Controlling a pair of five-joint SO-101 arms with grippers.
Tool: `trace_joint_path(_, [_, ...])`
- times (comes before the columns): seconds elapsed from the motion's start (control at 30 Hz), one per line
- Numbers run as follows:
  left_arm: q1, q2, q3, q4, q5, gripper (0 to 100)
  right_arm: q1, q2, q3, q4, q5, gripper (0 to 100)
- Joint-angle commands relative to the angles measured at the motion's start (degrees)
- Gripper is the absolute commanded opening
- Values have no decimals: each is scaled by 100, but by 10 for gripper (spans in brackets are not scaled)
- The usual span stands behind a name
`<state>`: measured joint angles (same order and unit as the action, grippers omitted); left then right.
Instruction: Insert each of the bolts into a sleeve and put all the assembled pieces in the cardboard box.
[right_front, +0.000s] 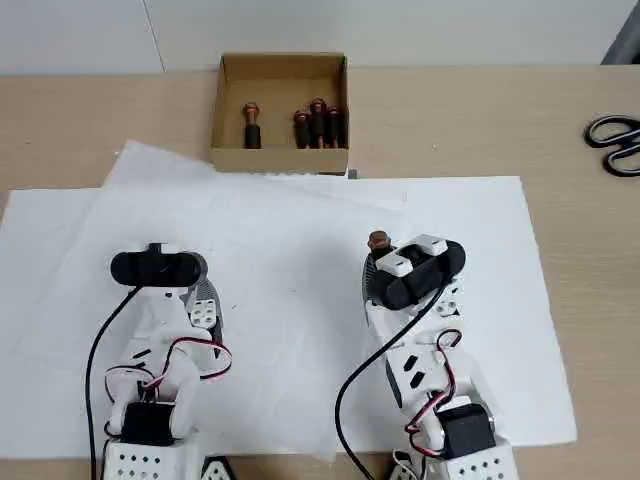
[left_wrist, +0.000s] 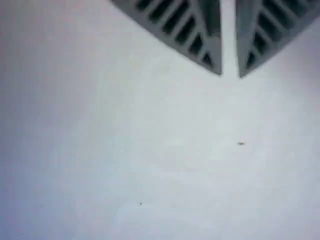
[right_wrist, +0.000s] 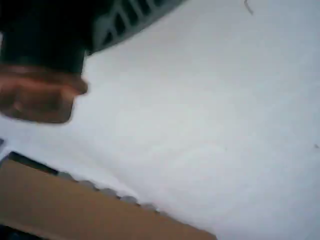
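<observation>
Well along, judging by the open brown cardboard box (right_front: 280, 158) at the far side of the pale wooden table (right_front: 480, 120). Inside, four assembled pieces, each a copper-headed bolt seated in a black cylindrical sleeve: a lone piece (right_front: 251, 126) toward one side wall, and a cluster of three (right_front: 318, 124) packed against one another toward the other.

Clamped in the right gripper (right_front: 388, 254): a fifth assembled piece (right_front: 378, 241), copper head showing just beyond the gripper on the box side. From the right wrist, seen as a dark sleeve ending in the copper head (right_wrist: 40, 95), with the box wall (right_wrist: 75, 205) not far beyond. Held over the large white paper sheet (right_front: 300, 260), short of the box.

Left to do, seemingly: carrying this piece forward over the front wall and letting go inside. Quite possibly the last one, though hard to be sure.

Left gripper (left_wrist: 230, 74) parked low over the paper, grey ribbed fingers (left_wrist: 200, 35) drawn together with only a thin slit between, gripping nothing. Well apart from both the box and the right gripper, so no obstacle.

Off to the side, black-handled scissors (right_front: 615, 143) at the table edge, well clear of any path.

In the way: only the front wall of the box, plus the cluster of three almost straight ahead of the held piece. Safer landing likely in the bare gap between cluster and lone piece.
</observation>
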<state>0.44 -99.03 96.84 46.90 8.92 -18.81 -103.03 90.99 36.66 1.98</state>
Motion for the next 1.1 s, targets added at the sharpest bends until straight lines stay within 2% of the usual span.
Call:
trace_joint_path(0.0, [-26,-53,-92,26,18,6,22,48,-536,31,-255,2])
trace_joint_path(0.13, [-18,-53,-92,26,18,6,57,822,-1143,-13,-202,2])
trace_joint_path(0.33, [-18,-53,-92,26,18,6,57,3073,-2497,-593,-229,2])
trace_joint_path(0.77, [-18,-53,-92,26,18,6,48,7442,-4905,-3134,-246,2])
trace_joint_path(1.07, [-18,-53,-92,26,18,6,40,10176,-7121,-4004,-202,2])
